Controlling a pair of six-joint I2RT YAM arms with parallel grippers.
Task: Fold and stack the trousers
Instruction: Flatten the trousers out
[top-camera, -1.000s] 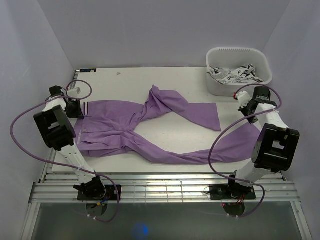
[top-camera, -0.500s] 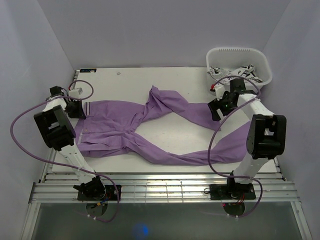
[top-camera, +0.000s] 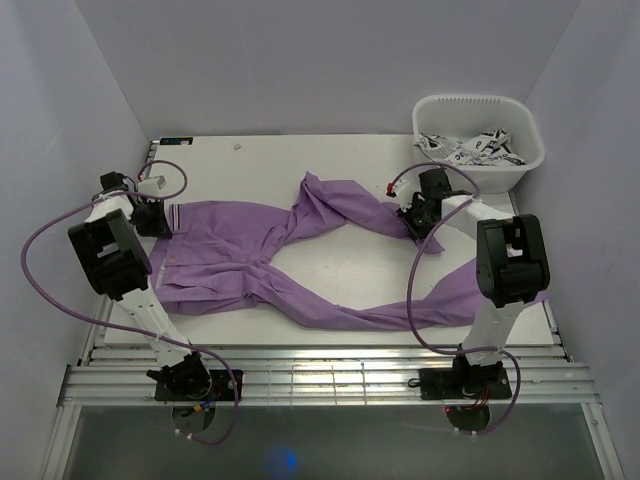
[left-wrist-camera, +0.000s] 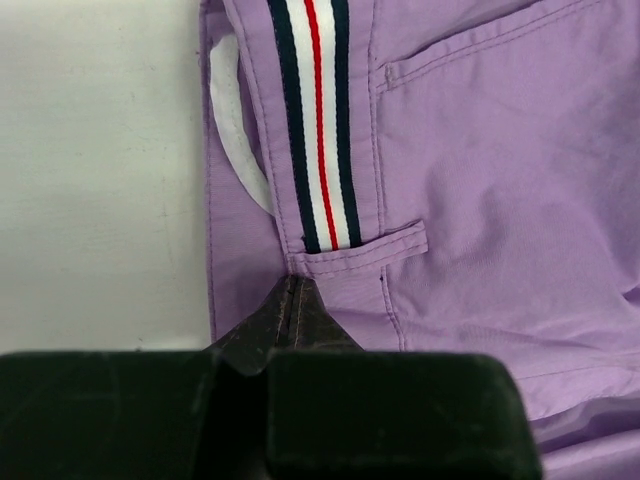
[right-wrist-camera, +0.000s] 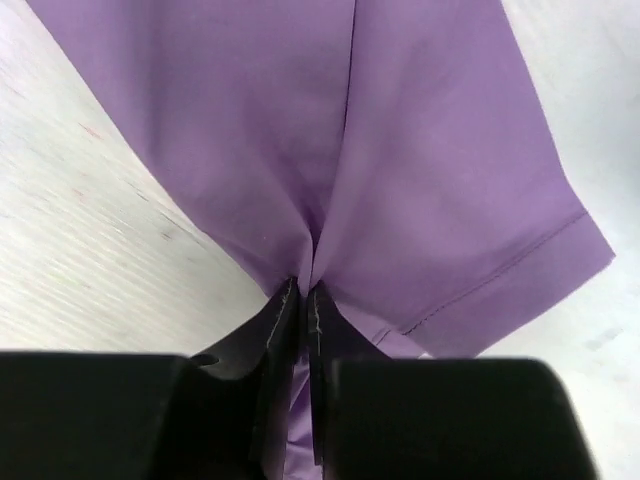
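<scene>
The lilac trousers (top-camera: 230, 250) lie spread on the white table (top-camera: 240, 170), waist at the left and both legs running right. The far leg is twisted near the middle. My left gripper (top-camera: 160, 222) is at the waist's far left corner. In the left wrist view it (left-wrist-camera: 295, 285) is shut on the waistband (left-wrist-camera: 345, 265), just below a belt loop and a striped lining. My right gripper (top-camera: 412, 218) is at the far leg's hem. In the right wrist view it (right-wrist-camera: 305, 287) is shut on a pinch of that purple fabric (right-wrist-camera: 400, 130).
A white plastic basket (top-camera: 480, 102) stands at the table's back right corner and holds black-and-white patterned cloth (top-camera: 470, 150). The near leg (top-camera: 400, 312) runs along the front edge to the right arm's base. White walls close in three sides.
My right arm has swung left from the table's right side to the far leg's hem and shut on it. The left arm has not moved.
</scene>
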